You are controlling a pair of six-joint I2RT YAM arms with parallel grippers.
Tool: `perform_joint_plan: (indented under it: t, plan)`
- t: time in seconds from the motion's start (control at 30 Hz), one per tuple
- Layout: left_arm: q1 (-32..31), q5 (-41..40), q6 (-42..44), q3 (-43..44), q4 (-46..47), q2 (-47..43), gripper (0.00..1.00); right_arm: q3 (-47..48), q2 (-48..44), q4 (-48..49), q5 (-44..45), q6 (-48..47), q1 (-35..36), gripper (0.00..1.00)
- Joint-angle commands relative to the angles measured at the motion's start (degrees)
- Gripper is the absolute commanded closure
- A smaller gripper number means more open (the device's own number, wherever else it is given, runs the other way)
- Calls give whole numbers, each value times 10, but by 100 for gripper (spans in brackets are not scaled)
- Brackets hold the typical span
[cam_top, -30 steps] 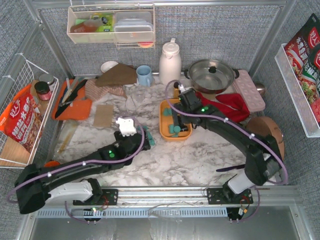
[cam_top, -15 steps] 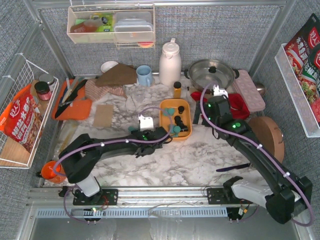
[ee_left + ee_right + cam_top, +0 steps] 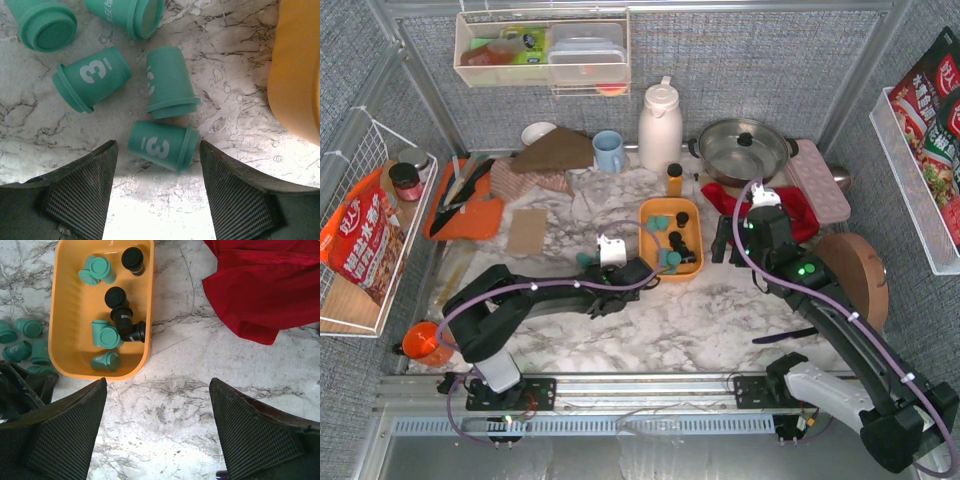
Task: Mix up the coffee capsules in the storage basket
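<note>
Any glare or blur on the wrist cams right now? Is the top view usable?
Left wrist: capsules sharp, printed 3s legible; tabletop blows out to white at the bottom edge. Right wrist: same white glare low in frame, basket and its contents in focus. Top view: even light, no blur, but the capsules are tiny.

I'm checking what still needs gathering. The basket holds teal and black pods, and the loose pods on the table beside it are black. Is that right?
Not quite. The loose pods lying on the table beside the basket are teal, not black, as the left wrist view shows clearly. The rest stands: the basket does hold both teal and black pods, as the right wrist view shows.
</note>
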Motion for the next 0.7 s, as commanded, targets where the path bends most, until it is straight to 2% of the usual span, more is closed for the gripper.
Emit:
perform_joint_plan:
  t: [0.0,0.23,0.3,0.37,0.53,0.67]
  plan:
    - [7,24,36,-18,67,-9,27,-2,-7,-1,-26,-9,1,13]
    - [12,25,74,-34,105,-23,47,-6,-14,-7,-36,-11,1,14]
    - [14,30,78,-37,106,-26,59,-7,-17,-9,-40,-10,1,15]
    - [15,34,78,-38,105,-33,66,-6,-19,-10,-44,-12,1,15]
    - [15,63,100,-38,91,-79,75,0,-13,-20,-64,-19,1,16]
    - [15,106,159,-72,137,-160,80,4,-6,-23,-105,-31,4,16]
